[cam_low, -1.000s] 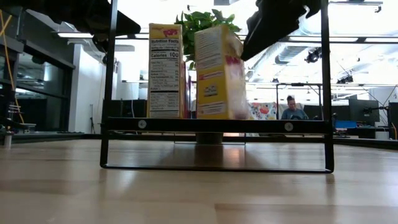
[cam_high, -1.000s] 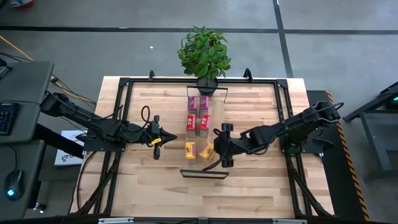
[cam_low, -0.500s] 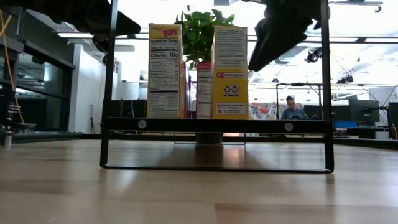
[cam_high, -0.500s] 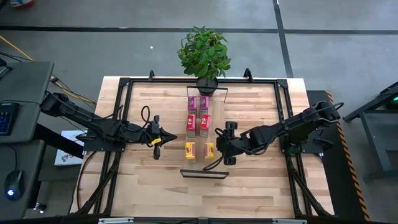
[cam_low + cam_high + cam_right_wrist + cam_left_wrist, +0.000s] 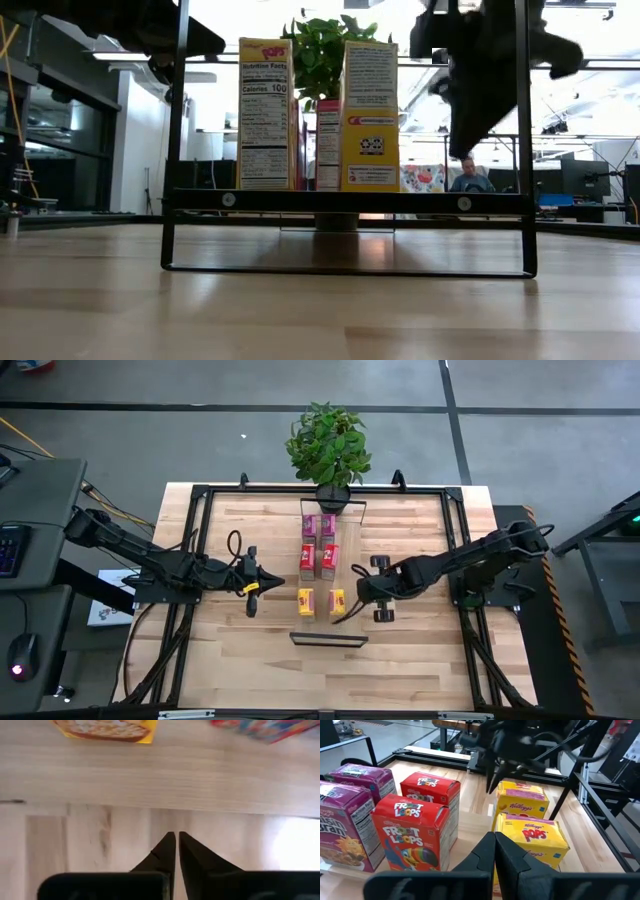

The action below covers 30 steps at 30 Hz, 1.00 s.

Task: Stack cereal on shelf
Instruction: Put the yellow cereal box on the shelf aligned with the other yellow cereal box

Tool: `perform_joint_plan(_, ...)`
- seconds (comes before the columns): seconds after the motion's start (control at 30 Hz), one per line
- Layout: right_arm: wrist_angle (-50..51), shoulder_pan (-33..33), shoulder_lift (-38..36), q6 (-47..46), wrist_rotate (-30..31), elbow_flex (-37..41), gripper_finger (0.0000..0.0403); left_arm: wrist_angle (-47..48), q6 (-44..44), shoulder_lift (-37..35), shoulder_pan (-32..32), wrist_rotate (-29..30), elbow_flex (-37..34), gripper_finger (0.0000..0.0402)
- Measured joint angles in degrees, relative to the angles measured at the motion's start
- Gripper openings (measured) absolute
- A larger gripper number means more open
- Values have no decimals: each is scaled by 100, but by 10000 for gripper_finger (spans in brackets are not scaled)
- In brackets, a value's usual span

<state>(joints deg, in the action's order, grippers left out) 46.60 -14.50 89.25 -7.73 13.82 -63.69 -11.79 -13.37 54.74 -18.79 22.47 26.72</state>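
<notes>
Six small cereal boxes stand on their bases on the raised wooden shelf in two columns: two pink [image 5: 318, 525] at the far end, two red [image 5: 317, 557] in the middle, and two yellow [image 5: 305, 600] [image 5: 338, 600] nearest. The shelf [image 5: 328, 639] lies under them and shows as a black-framed board in the low view [image 5: 345, 201]. My left gripper [image 5: 262, 582] is shut and empty, left of the boxes, facing them [image 5: 495, 840]. My right gripper [image 5: 358, 596] is shut and empty, just right of the right yellow box [image 5: 522, 797], above bare wood [image 5: 175, 840].
A potted plant [image 5: 328, 445] stands at the table's far edge behind the pink boxes. A black metal frame [image 5: 200, 540] runs around the tabletop. Bare wood lies to the left and right of the boxes and nearer than the shelf. A person sits in the room behind [image 5: 468, 172].
The right yellow box, tilted a second ago at my right gripper, now stands upright on the shelf beside the left one. My right gripper has drawn back from it toward the table's right edge.
</notes>
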Motion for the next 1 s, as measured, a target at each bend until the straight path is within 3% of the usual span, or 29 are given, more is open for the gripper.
perform_joint_plan(0.13, -1193, 336, -387, -154, -857, 949, 19, 46, 0, 2, 0, -21, -2, 0)
perform_joint_plan(0.23, -2742, 468, -799, -292, -1399, 1701, 3, 62, 10, 2, 2, -21, -2, 0)
perform_joint_plan(0.4, -4858, 438, -1110, -448, -1872, 2454, 1, 39, 57, 2, 1, -21, -2, 1)
perform_joint_plan(1.0, -5996, 155, -146, -383, -1420, 2395, 0, 2, 52, 2, 0, -21, -2, 1)
